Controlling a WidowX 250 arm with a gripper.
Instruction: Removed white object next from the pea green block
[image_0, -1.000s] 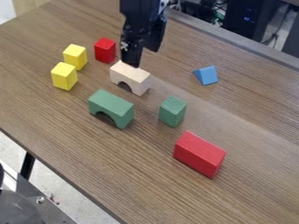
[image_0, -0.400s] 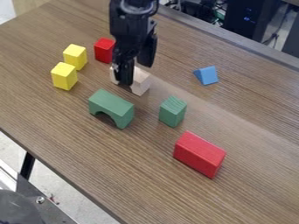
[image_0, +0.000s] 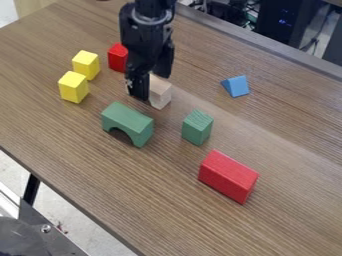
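While gripper, jaws wide, partly hides white blk & red cube, grn arch sits near.

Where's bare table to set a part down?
Between the green arch, the large red block and the table's lower-left edge; also between the blue wedge and large red block. Crowded: around the white arch, with the gripper at it and the green arch and small red block close by.

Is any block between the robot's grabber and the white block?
No, nothing visible stands between them. The gripper is right at the white block and hides part of it. The green arch sits nearer the camera, not between them.
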